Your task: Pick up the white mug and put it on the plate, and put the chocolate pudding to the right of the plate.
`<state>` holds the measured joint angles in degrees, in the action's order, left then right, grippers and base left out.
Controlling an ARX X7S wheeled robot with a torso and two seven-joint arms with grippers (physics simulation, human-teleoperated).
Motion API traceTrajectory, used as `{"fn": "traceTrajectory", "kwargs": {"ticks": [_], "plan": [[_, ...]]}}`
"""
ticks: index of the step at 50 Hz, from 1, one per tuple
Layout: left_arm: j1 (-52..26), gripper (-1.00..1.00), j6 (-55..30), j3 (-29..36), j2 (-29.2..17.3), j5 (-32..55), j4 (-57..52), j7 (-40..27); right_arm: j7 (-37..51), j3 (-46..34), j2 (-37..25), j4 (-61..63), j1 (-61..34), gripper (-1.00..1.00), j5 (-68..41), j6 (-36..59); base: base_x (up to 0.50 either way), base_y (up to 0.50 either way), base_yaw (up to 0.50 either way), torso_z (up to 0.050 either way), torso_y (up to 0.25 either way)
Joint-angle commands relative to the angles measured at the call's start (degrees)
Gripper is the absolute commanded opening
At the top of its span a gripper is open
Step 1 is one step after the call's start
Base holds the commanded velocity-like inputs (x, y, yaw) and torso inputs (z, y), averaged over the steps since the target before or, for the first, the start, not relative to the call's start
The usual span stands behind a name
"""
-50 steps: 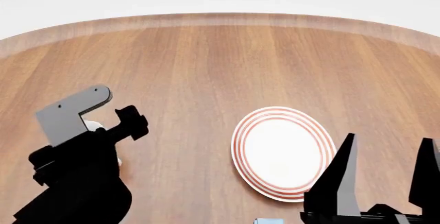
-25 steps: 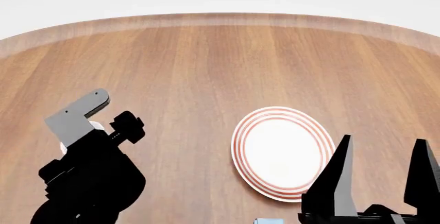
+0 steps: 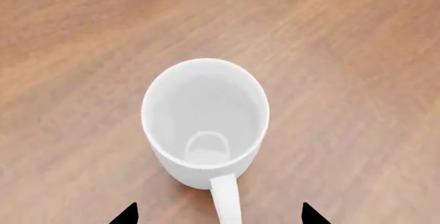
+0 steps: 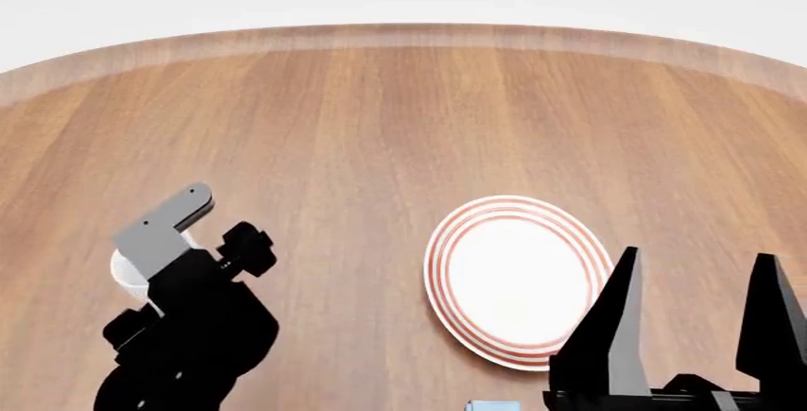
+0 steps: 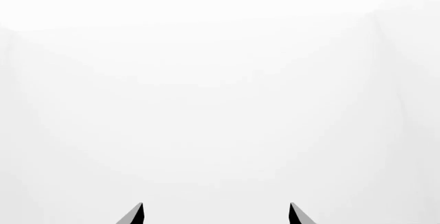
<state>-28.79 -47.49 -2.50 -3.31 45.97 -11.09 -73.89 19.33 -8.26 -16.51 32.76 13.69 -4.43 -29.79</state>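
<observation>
Left wrist view: under your left gripper [image 3: 220, 214] the white mug [image 3: 205, 121] stands upright on the wooden table [image 3: 357, 54], mouth up and empty. Only the two dark fingertips [image 3: 127, 216] show, set wide apart with only the mug's handle between them, not clamped, so the tool is released.
Mug axis and handle: its long axis runs straight up from the table. The loop handle [image 3: 225, 203] points back toward the gripper and lies between the two tips.
Handling, as a judgement: expect a stiff, glossy and slippery ceramic body, fairly light while empty, and liable to chip if dropped. You could pinch the wall at the rim beside the handle, or close on the handle itself; the round body looks wide for the gap.
Head view: at the table's left, your left arm [image 4: 189, 335] covers nearly all of the mug, and only a white sliver [image 4: 127, 269] shows beside the grey bracket. The plate [image 4: 441, 260] lies well apart to the right, flat and bare.
Right gripper: your right gripper [image 4: 687, 331] hangs near the plate's right edge, prongs up and spread, holding nothing.
Pudding: a small pale blue corner [image 4: 492, 405] at the bottom edge may be the chocolate pudding; too little shows to tell.
Right wrist view: plain white beyond two parted tips [image 5: 134, 214], nothing grasped.
</observation>
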Motion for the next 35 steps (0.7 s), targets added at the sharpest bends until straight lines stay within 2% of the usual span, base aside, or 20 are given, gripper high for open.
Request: {"fn": "traceTrajectory", "kwargs": {"ticks": [1,35], "plan": [[0.11,1.0,3.89,-0.09,0.8,0.02,4.72,2.69,-0.9,1.11,0.82,-0.14,-0.03,1.0,0.99,-0.05,0.0,0.0,0.0,0.0,0.0],[-1.27,1.0,9.29,1.94,-0.91,1.34,13.86,6.06,-0.1,0.35,0.19,-0.67,-0.1,1.0,1.22,-0.13,0.0,0.0,0.0,0.0,0.0]]}}
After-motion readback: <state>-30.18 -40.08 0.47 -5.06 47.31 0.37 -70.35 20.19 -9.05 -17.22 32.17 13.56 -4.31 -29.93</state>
